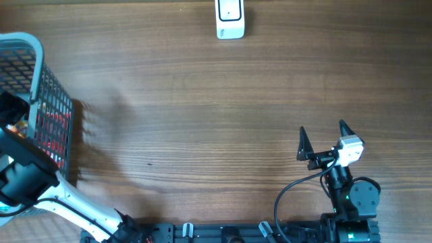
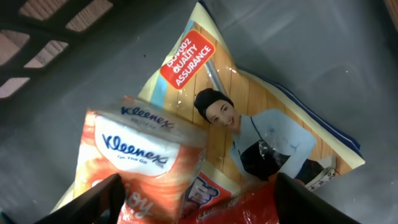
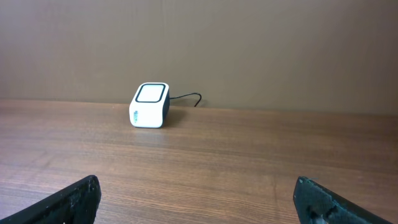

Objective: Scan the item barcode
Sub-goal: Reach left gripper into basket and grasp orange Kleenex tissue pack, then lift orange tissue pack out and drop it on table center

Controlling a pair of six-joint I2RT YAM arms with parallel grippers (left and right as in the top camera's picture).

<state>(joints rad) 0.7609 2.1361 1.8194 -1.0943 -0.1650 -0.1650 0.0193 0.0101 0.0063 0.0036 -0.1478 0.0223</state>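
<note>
In the left wrist view my left gripper [image 2: 196,205] is down inside the basket, its jaws apart. Between them lie an orange Kleenex tissue pack [image 2: 140,155] and a shiny red packet [image 2: 242,208]. The tissue pack rests against the left finger [image 2: 102,202]. Under both lies a flat packet [image 2: 261,124] printed with a woman's picture. No barcode shows on any of them. The white scanner [image 1: 230,19] stands at the table's far edge, also ahead in the right wrist view as a scanner [image 3: 151,104]. My right gripper [image 1: 324,138] is open over bare table at the front right, holding nothing.
The grey plastic basket [image 1: 27,47] stands at the table's left edge, and my left arm [image 1: 23,172] reaches into it from the front. A black cable [image 3: 186,97] runs from behind the scanner. Wooden table [image 1: 202,115] stretches between basket, scanner and right arm.
</note>
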